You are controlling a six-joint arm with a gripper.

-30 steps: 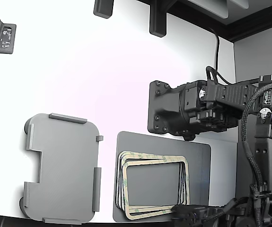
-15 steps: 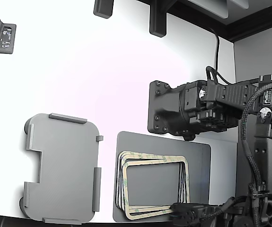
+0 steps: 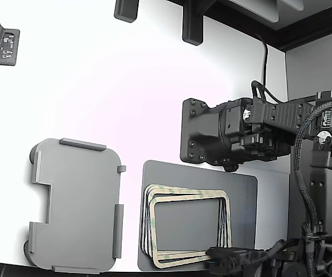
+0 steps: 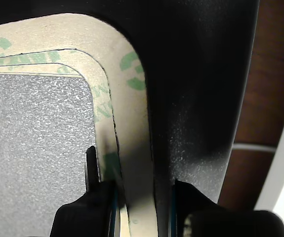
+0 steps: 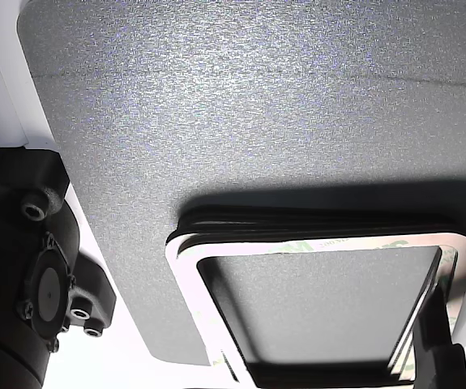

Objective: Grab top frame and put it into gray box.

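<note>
I count one stack of thin, flat cream-beige frames with rounded corners and faint green marks — at least three layers show at the offset edges, though the exact number I cannot tell. The top frame [image 3: 187, 197] lies on that stack, hollow centre showing the darker flat gray mat [image 3: 243, 193] with its fine grainy texture. There is one mat and one light gray shallow box [image 3: 76, 205] with raised edge tabs and a stepped notch; it sits apart from the mat, on the exterior view's left. My black gripper [image 4: 134, 195] straddles one side of the top frame [image 4: 132, 123] — a finger [image 4: 95, 197] inside the opening, the other outside, jaws narrowly parted around the strip; firm contact I cannot tell.
</note>
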